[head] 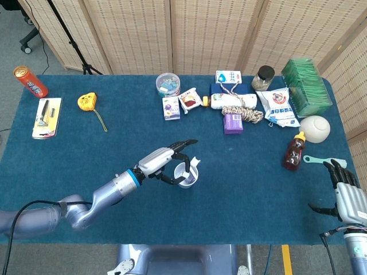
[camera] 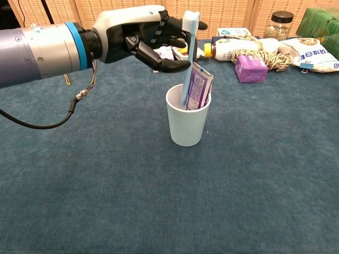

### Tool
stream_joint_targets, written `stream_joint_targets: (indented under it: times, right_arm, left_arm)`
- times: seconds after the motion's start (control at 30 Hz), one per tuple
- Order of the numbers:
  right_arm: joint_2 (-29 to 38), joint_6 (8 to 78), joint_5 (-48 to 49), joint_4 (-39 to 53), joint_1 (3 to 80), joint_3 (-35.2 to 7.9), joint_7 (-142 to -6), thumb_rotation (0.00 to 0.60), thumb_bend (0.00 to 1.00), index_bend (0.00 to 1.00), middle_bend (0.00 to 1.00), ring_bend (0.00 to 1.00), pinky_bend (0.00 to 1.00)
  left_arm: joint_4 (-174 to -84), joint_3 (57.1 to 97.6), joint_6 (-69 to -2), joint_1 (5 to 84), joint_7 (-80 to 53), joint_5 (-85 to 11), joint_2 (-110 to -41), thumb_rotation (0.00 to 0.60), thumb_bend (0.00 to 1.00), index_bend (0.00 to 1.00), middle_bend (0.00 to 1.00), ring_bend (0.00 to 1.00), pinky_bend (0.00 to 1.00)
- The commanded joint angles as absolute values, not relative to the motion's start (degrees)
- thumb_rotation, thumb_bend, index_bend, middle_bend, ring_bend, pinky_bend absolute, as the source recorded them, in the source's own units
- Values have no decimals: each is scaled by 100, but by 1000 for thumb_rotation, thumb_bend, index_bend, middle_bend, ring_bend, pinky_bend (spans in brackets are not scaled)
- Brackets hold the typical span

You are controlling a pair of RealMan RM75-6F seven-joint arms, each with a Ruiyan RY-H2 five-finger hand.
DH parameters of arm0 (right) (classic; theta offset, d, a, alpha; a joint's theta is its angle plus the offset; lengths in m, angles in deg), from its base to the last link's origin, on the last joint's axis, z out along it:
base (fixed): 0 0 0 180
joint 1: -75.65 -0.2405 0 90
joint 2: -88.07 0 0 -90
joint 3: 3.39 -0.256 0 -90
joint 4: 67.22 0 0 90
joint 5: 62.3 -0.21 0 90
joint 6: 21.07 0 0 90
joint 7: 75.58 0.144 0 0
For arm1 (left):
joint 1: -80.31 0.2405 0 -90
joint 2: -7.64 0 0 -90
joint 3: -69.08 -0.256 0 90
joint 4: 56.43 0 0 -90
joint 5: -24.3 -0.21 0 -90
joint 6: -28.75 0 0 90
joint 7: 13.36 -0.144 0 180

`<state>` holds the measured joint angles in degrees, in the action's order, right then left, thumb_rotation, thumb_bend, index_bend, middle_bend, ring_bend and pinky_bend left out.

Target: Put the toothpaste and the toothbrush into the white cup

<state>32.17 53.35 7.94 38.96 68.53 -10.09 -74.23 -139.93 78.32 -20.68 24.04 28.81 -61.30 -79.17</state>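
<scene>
The white cup (camera: 187, 126) stands upright near the middle of the blue table (camera: 106, 201), with the purple toothpaste tube (camera: 199, 90) leaning inside it. My left hand (camera: 142, 38) hovers just above and left of the cup's rim. It pinches a light blue toothbrush (camera: 188, 53) that stands almost upright, bristle end up, its lower end inside the cup. From the head view the left hand (head: 167, 162) covers part of the cup (head: 188, 176). My right hand (head: 346, 196) hangs at the table's right front edge, fingers apart, holding nothing.
Along the back lie a purple box (camera: 250, 67), a rope bundle (camera: 263, 57), a lidded jar (camera: 280, 24) and a snack bag (camera: 313, 54). A sauce bottle (head: 293, 151), teal spoon (head: 322, 160) and white ball (head: 315, 128) sit near the right hand. A yellow tape measure (head: 87, 101) lies far left.
</scene>
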Motion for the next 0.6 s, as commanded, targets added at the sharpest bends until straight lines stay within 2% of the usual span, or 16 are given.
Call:
stream_joint_targets:
  times: [0.03, 0.2, 0.43, 0.6]
  right_arm:
    - [3212, 5304, 777, 3891, 6839, -1006, -7427, 600, 0, 0, 0, 0, 0]
    - [3204, 5291, 753, 3888, 6827, -1011, -7446, 600, 0, 0, 0, 0, 0]
    - [3185, 5273, 741, 3892, 6810, -1003, -7498, 600, 0, 0, 0, 0, 0]
    - [3190, 5313, 761, 3912, 6828, -997, -7497, 600, 0, 0, 0, 0, 0]
  left_arm:
    - [-13691, 7841, -1957, 2356, 2904, -5978, -8178, 600, 396, 557, 0, 0, 0]
    - [-13531, 7853, -1961, 2352, 2979, -5970, -8282, 600, 394, 524, 0, 0, 0]
    - [-13526, 7802, -1933, 2337, 3045, -6061, -8243, 600, 392, 349, 0, 0, 0]
    - [-13641, 7763, -2102, 2390, 3233, -6223, -8135, 600, 389, 293, 0, 0, 0]
